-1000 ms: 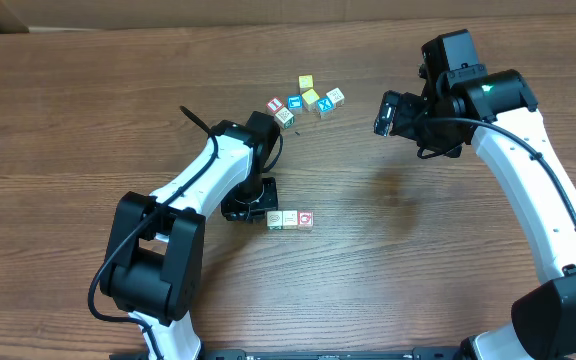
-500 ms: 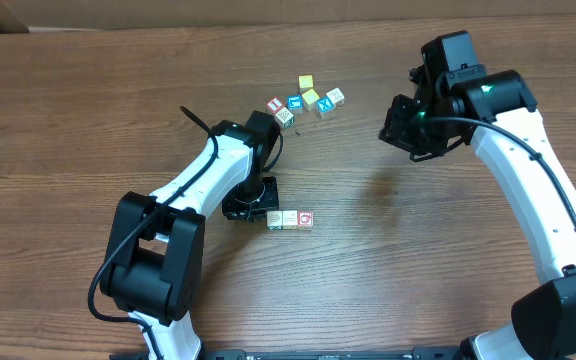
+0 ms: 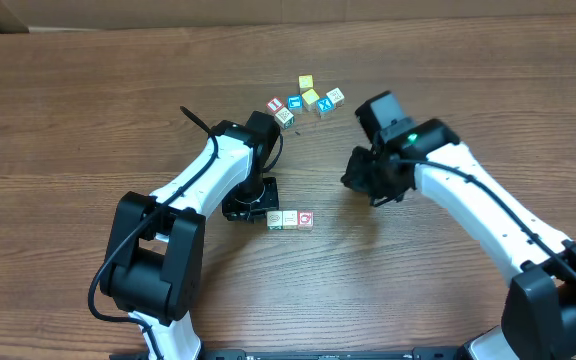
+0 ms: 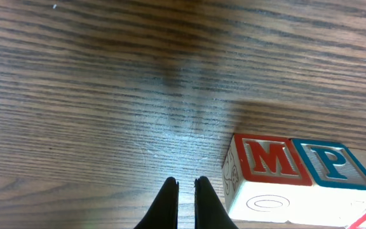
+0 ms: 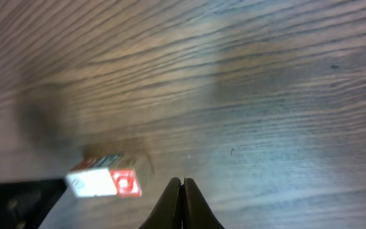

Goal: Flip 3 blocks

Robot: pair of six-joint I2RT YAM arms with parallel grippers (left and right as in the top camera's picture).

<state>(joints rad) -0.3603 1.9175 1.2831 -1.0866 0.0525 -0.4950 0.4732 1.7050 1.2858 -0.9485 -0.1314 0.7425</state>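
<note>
I log one bench [image 3: 88, 120], brown with a streaked, matte wood grain. On it are three blocks [image 3: 290, 219], small square wooden cubes with printed letter faces, touching in a straight row near the middle. The left gripper [image 4: 185, 189] has slim black tapered fingers clenched on nothing, just beside the row's end. The right gripper [image 5: 182, 189] is likewise clenched and empty, apart from the row. Further cubes [image 3: 308, 98] sit in a loose cluster beyond.

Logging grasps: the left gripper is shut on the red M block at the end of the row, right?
No. The left gripper is shut, but on nothing: the left wrist view shows the red M block at the end of the row lying beside its fingertips, not between them.
</note>
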